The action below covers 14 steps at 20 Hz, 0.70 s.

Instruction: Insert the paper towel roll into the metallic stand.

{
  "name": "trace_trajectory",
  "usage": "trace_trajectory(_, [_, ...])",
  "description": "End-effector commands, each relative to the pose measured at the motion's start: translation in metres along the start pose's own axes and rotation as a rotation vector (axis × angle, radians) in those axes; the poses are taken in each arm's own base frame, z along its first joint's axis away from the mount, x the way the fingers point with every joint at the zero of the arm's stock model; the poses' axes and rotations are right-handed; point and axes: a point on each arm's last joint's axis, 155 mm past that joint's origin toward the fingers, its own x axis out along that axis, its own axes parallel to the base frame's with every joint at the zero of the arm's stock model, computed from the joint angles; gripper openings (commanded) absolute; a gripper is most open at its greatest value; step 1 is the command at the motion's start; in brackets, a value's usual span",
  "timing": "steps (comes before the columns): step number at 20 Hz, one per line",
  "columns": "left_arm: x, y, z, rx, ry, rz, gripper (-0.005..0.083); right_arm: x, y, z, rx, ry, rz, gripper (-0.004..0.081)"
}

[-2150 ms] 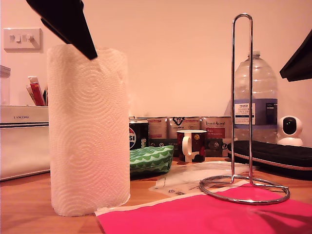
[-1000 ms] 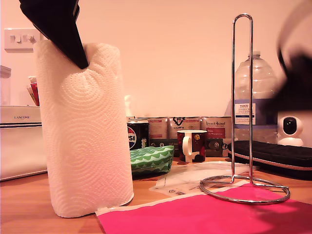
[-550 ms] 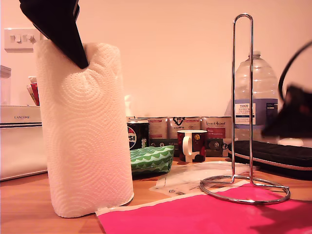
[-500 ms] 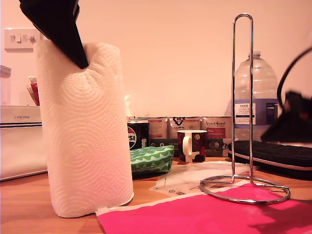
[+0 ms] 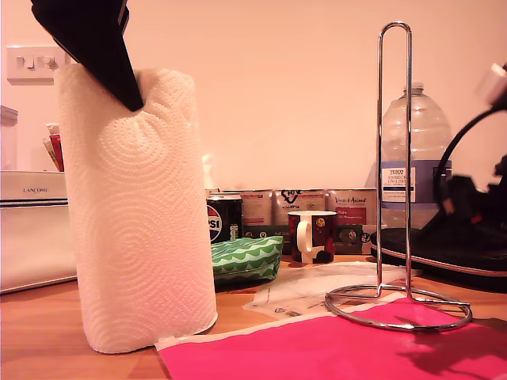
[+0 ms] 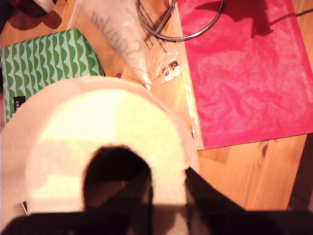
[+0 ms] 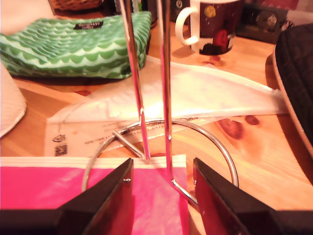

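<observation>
The paper towel roll [image 5: 136, 210], a tall fat white cylinder of embossed swirl-patterned paper, stands slightly tilted on the wooden table [image 5: 40, 332] at the exterior view's left, well apart from the metallic stand [image 5: 394, 166], a shiny chrome wire loop on a ring base. We judge it light, soft and crushable. My first gripper [image 6: 166, 196] pinches its top wall, one finger inside the core, a sound hold. My second gripper [image 7: 161, 188] is spread wide around the stand's uprights, touching neither.
</observation>
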Motion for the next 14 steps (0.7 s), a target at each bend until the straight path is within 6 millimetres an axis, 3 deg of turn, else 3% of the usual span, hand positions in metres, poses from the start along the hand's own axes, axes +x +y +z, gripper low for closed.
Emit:
trace_trajectory(1, [0.004,0.000,-0.001,-0.003,0.006,-0.008,-0.0021,0.002,0.000,-0.002,-0.005,0.001,0.001,0.0340])
trace_trajectory(9, [0.004,0.000,-0.001,-0.003,0.006,-0.007,-0.0021,0.024,-0.003,-0.006,-0.011,0.028,0.013,0.0332])
trace_trajectory(14, [0.004,0.000,-0.001,-0.004,0.006,-0.008,-0.0021,0.033,-0.001,-0.006,-0.010,0.028,0.038,0.0283])
